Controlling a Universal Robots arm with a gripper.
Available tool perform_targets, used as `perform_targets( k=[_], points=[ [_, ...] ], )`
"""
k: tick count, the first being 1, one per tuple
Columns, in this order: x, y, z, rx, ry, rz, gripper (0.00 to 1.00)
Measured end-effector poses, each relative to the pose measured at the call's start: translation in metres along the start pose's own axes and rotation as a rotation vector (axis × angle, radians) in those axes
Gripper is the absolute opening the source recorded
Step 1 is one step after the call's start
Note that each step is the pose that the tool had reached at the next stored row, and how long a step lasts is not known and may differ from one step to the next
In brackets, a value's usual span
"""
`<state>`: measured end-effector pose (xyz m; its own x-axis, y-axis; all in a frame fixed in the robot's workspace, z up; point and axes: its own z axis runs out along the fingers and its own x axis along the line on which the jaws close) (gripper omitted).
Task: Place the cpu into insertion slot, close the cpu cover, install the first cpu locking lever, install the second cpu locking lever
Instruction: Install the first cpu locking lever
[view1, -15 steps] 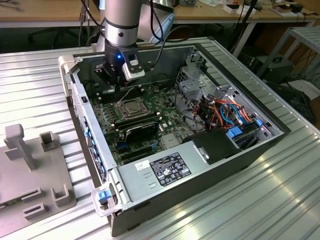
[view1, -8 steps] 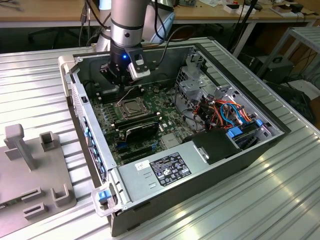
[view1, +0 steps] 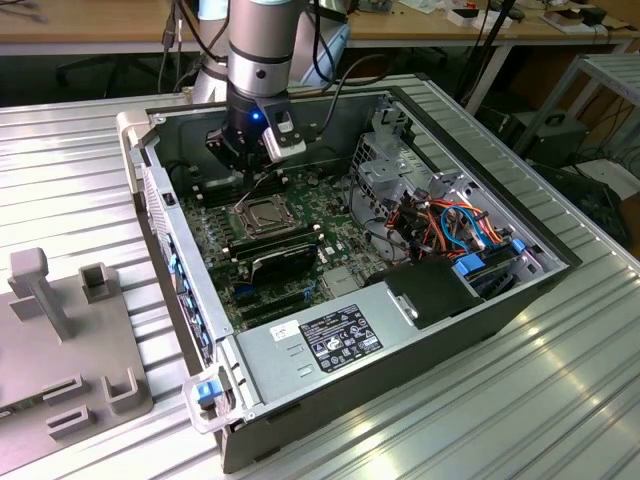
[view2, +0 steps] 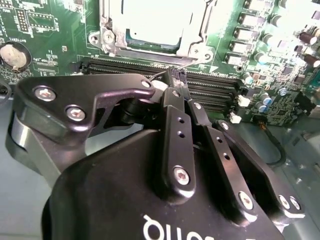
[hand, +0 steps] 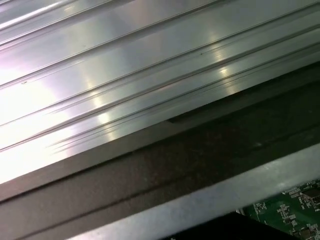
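The gripper (view2: 178, 80) hangs inside the open computer case (view1: 520, 300), toward its far side, just beside the insertion slot (view1: 265, 215) on the green motherboard (view1: 340, 240). In the second wrist view its fingertips are pressed together around a thin wire lever (view2: 192, 60) that runs off the corner of the socket, so the jaws look clenched on it. The cpu (view2: 156, 17) already lies in the slot, its pale metal top showing through the cut-out of the cpu cover (view2: 197, 42), which appears to lie down over it. The lever is probably stiff, springy wire, thin and slippery, best taken near its free end; the chip and socket beneath are fragile. The lever's hook and catch are hidden by the fingers, the socket's far half is cut off, and I cannot tell which lever this is.
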<state>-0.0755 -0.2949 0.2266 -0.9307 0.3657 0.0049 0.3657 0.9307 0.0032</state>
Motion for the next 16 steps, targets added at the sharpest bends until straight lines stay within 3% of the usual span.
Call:
perform_targets(
  k=[6,8,11,16],
  points=[
    [-0.0013,-0.0022,0.0003,0.0006,0.0009,-0.012,0.11],
    [-0.0016,-0.0021,0.0005,0.0007,0.0009,-0.049,0.11],
    [-0.0040,-0.0012,0.0015,0.0011,0.0012,-0.137,0.11],
    [-0.0111,0.0020,0.0038,0.0014,0.0013,-0.189,0.11]
  ],
)
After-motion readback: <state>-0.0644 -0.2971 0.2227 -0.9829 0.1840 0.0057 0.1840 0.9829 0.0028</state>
